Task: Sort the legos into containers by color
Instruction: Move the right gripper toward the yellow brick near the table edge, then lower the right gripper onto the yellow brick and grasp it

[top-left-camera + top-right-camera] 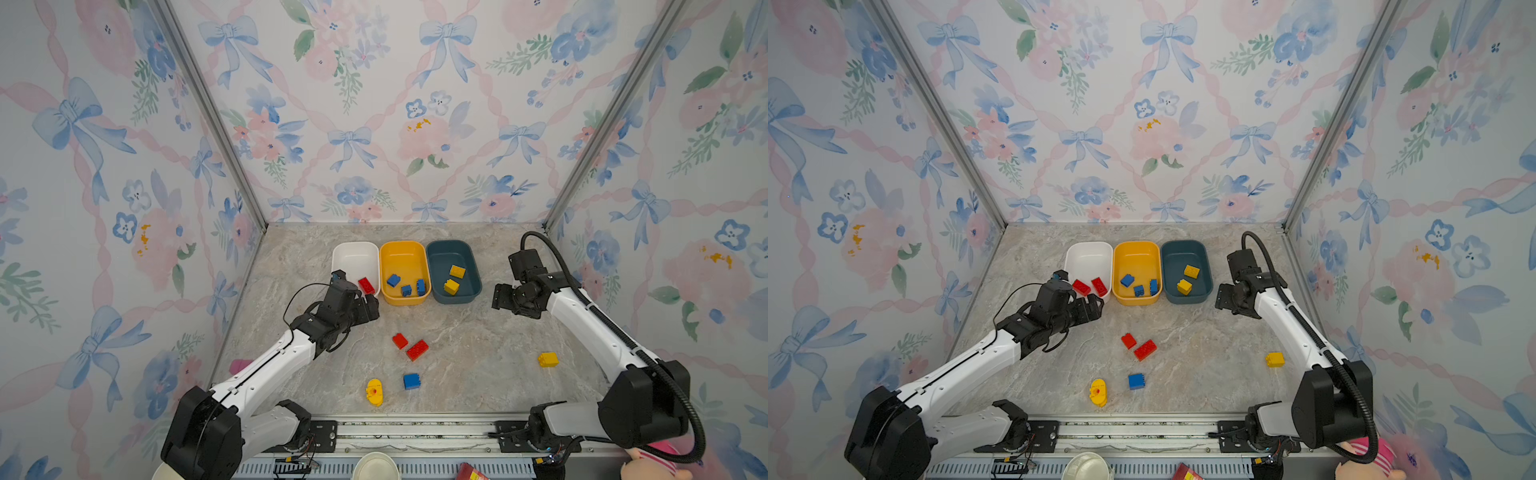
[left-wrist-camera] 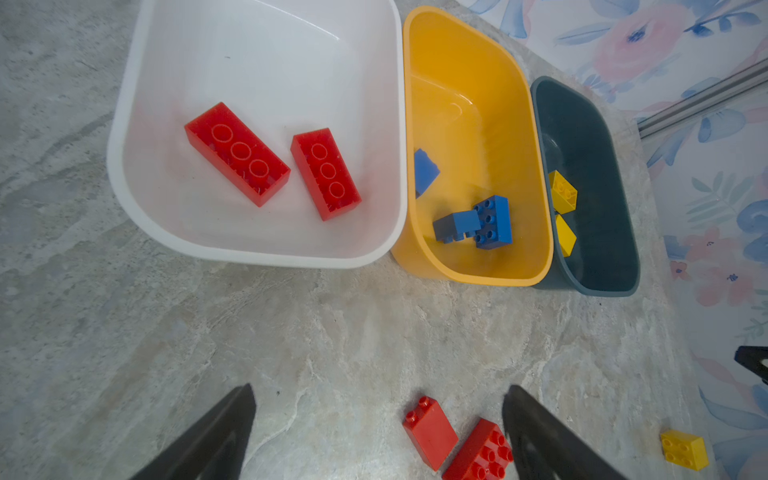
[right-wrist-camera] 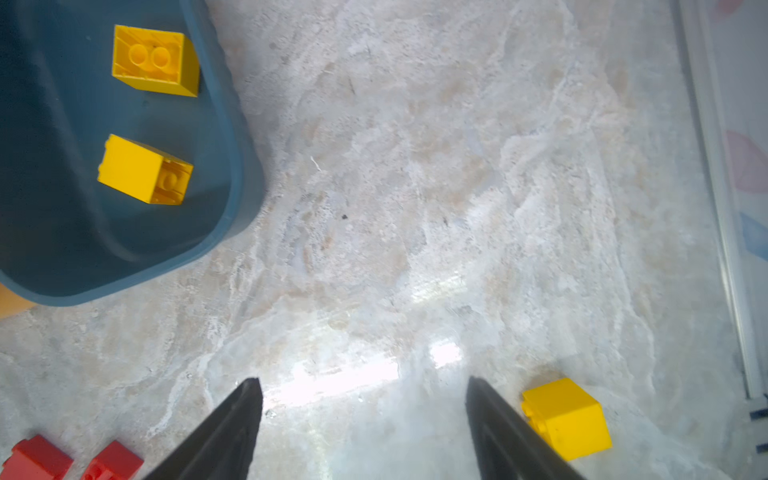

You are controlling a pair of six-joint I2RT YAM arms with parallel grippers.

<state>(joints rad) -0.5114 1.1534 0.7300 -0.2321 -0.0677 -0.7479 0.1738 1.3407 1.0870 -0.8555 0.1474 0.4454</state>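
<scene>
Three containers stand in a row at the back: a white tub [image 1: 355, 254] with two red legos [image 2: 237, 153], a yellow-orange tub [image 1: 402, 254] with three blue legos [image 2: 492, 222], and a teal tub [image 1: 446, 255] with two yellow legos [image 3: 145, 169]. Loose on the table lie two red legos [image 1: 400, 340] [image 1: 417, 350], a blue one [image 1: 411, 381], a rounded yellow one with a red dot [image 1: 374, 392] and a yellow brick [image 1: 548, 359]. My left gripper [image 1: 373, 308] [image 2: 380, 390] hangs open and empty just in front of the white tub. My right gripper [image 1: 498, 296] [image 3: 363, 382] is open and empty, right of the teal tub.
A flat pink block [image 1: 240, 365] lies by the left wall behind my left arm. A paper cup [image 1: 376, 467], a red packet [image 1: 471, 473] and a pink plush toy [image 1: 652, 465] sit beyond the front metal rail [image 1: 415, 432]. Patterned walls close in three sides.
</scene>
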